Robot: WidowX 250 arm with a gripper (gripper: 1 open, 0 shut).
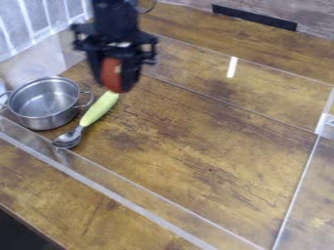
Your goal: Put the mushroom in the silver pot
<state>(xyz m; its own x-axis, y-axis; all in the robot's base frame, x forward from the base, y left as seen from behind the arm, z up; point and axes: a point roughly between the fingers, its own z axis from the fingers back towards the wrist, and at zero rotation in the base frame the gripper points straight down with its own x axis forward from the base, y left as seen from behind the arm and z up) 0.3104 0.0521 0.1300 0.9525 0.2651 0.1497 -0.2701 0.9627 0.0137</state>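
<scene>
The mushroom point(115, 74), a red-brown rounded piece, hangs in the air between the black fingers of my gripper point(115, 78), which is shut on it and points straight down. It is lifted well above the wooden table. The silver pot point(43, 102) stands on the table to the lower left of the gripper, empty and shiny, with its rim a short way from the mushroom. The arm above the gripper runs out of the top of the picture.
A metal spoon with a yellow-green handle point(89, 115) lies on the table just right of the pot, almost under the gripper. A clear plastic wall point(156, 210) edges the table at the front. A white rack point(33, 24) stands at the back left.
</scene>
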